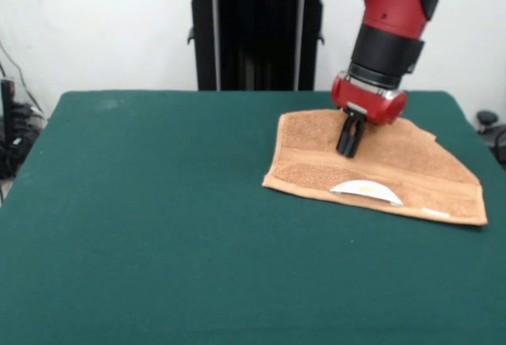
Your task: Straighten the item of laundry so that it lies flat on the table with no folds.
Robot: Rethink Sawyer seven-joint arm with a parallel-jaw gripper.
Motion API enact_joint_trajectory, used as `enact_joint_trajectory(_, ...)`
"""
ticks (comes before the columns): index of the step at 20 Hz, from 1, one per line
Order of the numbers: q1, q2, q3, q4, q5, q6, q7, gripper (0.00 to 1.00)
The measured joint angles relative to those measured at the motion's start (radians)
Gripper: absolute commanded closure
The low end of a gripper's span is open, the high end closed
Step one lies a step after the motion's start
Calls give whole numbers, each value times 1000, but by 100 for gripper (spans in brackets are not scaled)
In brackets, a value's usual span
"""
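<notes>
The light-brown terry towel [379, 167] lies on the right half of the dark green table [158, 218]. It is mostly spread out, with a fold at its far right corner and a white label with a yellow mark [366, 191] near its front edge. My gripper [349, 152] hangs from the red arm and points down at the towel's far middle part. Its black fingers are close together and their tips are at the cloth. I cannot tell whether they pinch any fabric.
The robot's black pedestal [254, 40] stands behind the table's far edge. Cables and dark gear [14, 127] sit off the table's left side, and a dark object [489, 123] off its right side.
</notes>
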Motion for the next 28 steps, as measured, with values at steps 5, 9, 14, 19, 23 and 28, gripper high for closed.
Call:
enact_joint_trajectory(5, 2, -18, 2, -1, 13, 0, 0, 100)
enact_joint_trajectory(9, -1, -29, 2, -5, 14, 0, 0, 100)
enact_joint_trajectory(14, 5, -19, -2, -35, 31, 0, 0, 100)
enact_joint_trajectory(19, 27, 3, -24, -62, 53, 0, 0, 0)
enact_joint_trajectory(23, 40, 22, -48, -69, 65, 0, 0, 0)
enact_joint_trajectory(28, 62, 48, -78, -69, 89, 0, 0, 0)
